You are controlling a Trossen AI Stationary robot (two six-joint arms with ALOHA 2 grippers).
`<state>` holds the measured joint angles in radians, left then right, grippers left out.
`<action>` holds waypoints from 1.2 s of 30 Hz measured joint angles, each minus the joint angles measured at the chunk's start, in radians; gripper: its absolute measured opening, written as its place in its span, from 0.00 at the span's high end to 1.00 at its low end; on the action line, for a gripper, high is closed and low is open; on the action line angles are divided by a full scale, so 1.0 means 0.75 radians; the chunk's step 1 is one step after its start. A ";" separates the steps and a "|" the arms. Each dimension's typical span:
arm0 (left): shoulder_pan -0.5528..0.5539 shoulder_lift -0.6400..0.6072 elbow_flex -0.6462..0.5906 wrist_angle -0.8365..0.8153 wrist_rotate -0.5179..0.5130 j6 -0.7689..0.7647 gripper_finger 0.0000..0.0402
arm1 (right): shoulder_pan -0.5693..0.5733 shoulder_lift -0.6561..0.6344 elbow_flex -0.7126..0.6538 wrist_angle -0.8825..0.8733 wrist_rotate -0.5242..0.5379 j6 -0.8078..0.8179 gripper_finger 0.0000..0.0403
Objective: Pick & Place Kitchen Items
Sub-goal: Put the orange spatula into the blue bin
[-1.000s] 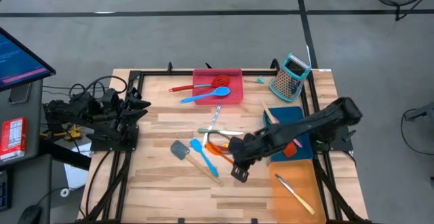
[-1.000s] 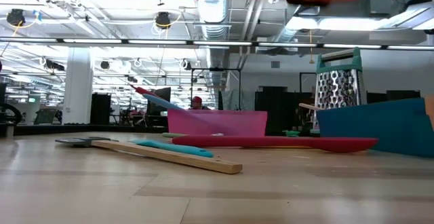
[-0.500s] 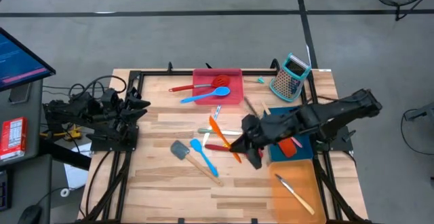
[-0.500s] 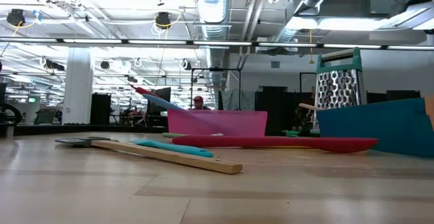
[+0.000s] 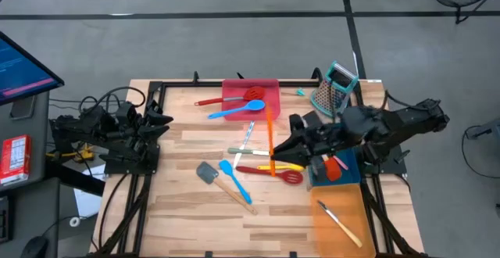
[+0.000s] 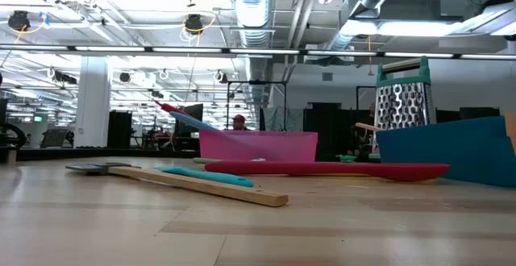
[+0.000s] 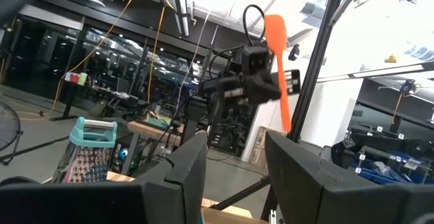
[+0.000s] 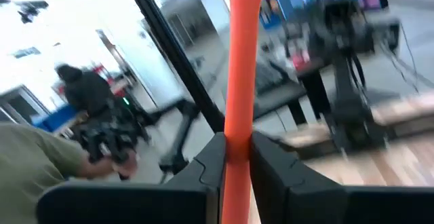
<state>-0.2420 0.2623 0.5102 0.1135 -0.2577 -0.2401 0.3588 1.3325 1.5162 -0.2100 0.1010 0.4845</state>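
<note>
Wooden tabletop [image 5: 180, 219] is carrying scattered utensils; the right gripper [image 5: 275, 155], clamping a slim orange plastic spatula [image 5: 270, 137], is hovering left of the blue rectangular tray [image 5: 332, 130], should swing over before releasing.

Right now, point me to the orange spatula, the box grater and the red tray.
orange spatula [image 5: 270, 137], high view, middle of its handle, held in the right gripper.
box grater [image 5: 331, 88], high view, its metal face below the teal top.
red tray [image 5: 251, 88], high view, bare floor near its far wall.
</note>
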 joint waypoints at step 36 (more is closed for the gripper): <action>0.000 -0.001 0.000 -0.002 0.004 0.000 0.66 | -0.326 -0.129 0.000 -0.098 -0.089 -0.016 0.88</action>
<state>-0.2420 0.2619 0.5102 0.1120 -0.2546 -0.2401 0.1142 1.2358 1.5164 -0.2836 0.0345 0.4725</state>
